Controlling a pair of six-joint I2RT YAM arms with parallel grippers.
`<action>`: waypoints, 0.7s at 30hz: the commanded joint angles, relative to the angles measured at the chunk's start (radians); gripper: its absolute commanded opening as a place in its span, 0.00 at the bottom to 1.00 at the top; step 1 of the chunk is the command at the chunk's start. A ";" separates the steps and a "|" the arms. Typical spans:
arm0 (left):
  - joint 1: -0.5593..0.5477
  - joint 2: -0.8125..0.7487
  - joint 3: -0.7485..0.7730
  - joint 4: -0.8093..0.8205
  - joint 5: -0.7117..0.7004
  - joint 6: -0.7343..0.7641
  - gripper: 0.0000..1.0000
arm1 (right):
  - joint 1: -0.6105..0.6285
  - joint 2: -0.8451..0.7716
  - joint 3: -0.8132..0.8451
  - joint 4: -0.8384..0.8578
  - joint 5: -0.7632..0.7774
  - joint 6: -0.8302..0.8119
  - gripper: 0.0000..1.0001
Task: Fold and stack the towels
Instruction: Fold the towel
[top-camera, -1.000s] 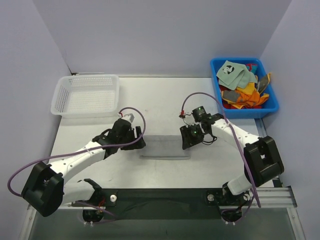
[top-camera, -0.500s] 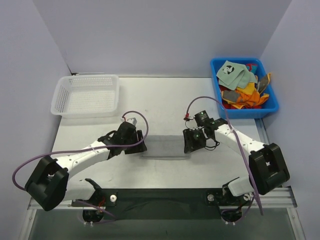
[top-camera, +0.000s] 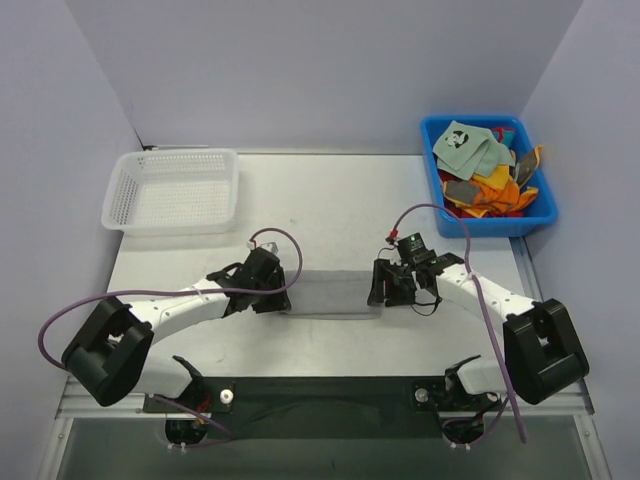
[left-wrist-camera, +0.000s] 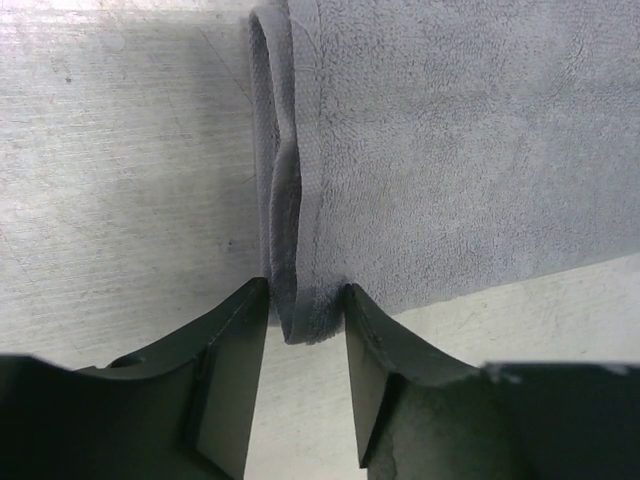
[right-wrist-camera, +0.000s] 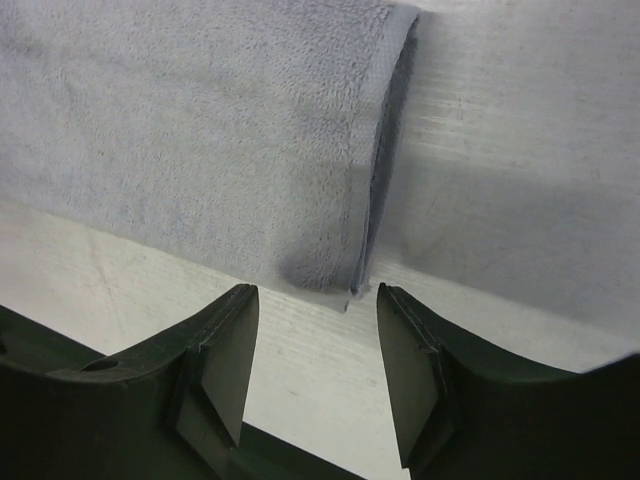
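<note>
Two claws sit low on the worktop (top-camera: 330, 200), one at each end of the grey towel (top-camera: 330, 293).

Left claw (left-wrist-camera: 305, 300): jaws straddle the towel's near left corner, and the rolled hem seems to touch both inner faces. Firm pinch or not, cannot tell.

Right claw (right-wrist-camera: 315, 300): released, jaws apart, just the tip of the towel's corner between them. The near right corner lies mostly beyond the tips, touching neither.

The grey towel lies flat as a long strip. The hems at each end look doubled, so I judge one fold is made.

No stack yet, and no towel shows in the basket (top-camera: 120, 200). Other towels (top-camera: 485, 175) are heaped in the bin (top-camera: 540, 215) at far right, well apart.

Progress: early. The first towel is unfinished and the rest are untouched.
</note>
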 joint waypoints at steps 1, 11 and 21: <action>-0.003 0.005 -0.007 0.026 -0.020 -0.009 0.45 | -0.014 0.015 -0.028 0.071 0.005 0.074 0.50; -0.003 0.012 -0.002 0.034 -0.020 -0.007 0.14 | -0.018 0.034 -0.028 0.105 -0.038 0.076 0.29; -0.003 -0.019 0.024 -0.002 -0.041 0.008 0.02 | -0.027 -0.005 -0.003 0.067 -0.050 0.067 0.00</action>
